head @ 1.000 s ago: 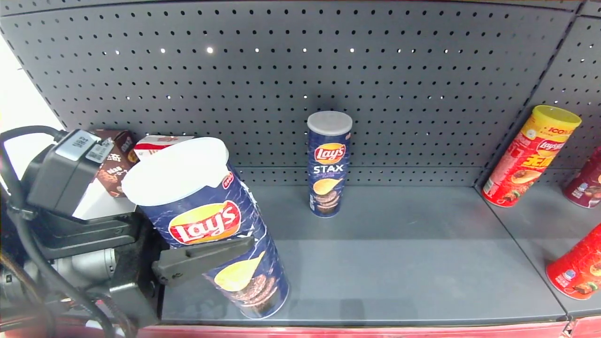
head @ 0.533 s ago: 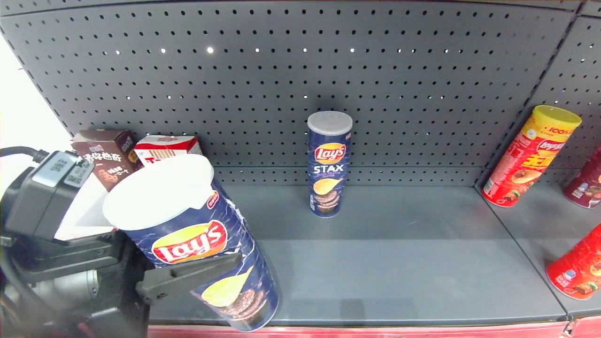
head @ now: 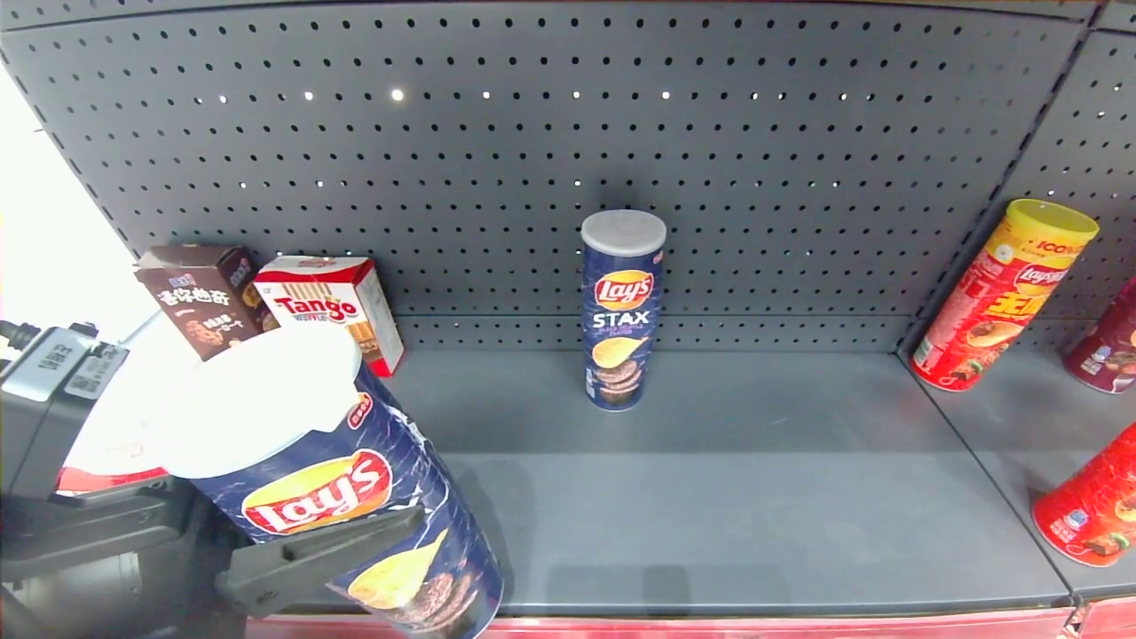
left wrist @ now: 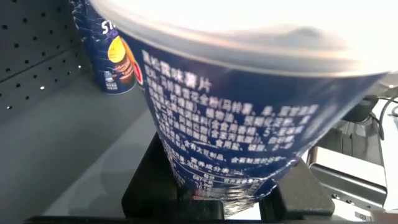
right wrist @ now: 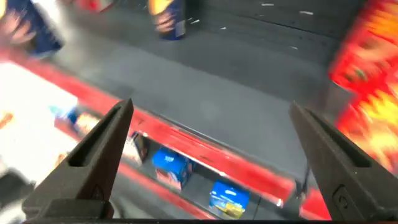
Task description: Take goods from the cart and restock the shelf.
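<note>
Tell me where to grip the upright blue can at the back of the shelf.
Best grip the blue can round its mid-body from the front, a finger either side: it stands upright, the pegboard close behind, bare shelf before it.

Brown snack box beside red-and-white wafer box; yellow-lidded red can far right.

Logo, flavour print noted on front can and back can. Lettering noted on brown box, white box, red can. Brands not transcribed.
</note>
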Tool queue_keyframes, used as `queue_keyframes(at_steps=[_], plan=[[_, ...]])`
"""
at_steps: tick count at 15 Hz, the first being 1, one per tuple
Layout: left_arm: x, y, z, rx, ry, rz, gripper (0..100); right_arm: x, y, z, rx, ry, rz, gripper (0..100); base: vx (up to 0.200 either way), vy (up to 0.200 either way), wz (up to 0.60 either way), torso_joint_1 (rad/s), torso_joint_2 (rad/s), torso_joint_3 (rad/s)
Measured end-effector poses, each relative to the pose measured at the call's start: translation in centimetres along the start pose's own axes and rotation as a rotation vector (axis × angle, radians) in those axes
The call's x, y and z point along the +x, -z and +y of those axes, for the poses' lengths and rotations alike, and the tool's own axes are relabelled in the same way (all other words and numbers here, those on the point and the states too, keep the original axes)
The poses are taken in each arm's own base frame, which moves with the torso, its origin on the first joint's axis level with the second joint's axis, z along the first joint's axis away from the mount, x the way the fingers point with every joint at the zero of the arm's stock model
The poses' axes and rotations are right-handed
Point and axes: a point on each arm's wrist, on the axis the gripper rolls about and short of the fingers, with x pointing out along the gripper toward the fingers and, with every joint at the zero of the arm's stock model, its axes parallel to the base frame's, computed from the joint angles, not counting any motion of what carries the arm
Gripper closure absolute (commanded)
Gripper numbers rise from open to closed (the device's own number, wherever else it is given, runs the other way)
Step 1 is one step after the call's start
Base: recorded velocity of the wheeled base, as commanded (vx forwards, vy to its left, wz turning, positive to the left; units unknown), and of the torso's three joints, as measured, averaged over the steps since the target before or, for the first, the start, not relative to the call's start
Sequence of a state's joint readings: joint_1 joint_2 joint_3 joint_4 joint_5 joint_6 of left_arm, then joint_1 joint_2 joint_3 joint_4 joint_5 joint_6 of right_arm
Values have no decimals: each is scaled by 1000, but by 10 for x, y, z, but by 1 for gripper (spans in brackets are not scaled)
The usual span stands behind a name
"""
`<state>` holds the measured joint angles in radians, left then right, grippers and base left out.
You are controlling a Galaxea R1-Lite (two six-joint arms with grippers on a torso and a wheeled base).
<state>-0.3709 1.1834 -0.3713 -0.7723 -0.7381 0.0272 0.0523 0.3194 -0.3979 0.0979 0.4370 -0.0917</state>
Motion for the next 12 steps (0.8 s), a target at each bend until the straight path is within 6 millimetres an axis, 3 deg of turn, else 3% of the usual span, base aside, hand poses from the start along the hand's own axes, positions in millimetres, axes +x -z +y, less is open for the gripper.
queue_keyframes(at_steps=[7,12], plan=[[3,-3,3,4,-6,-5,100,83,-29,-31,-71,-174,146,0,0,0,0,0,0,0],[5,-2,5,-5,-16,4,100,149,-56,-27,14,-245,161,0,0,0,0,0,0,0]])
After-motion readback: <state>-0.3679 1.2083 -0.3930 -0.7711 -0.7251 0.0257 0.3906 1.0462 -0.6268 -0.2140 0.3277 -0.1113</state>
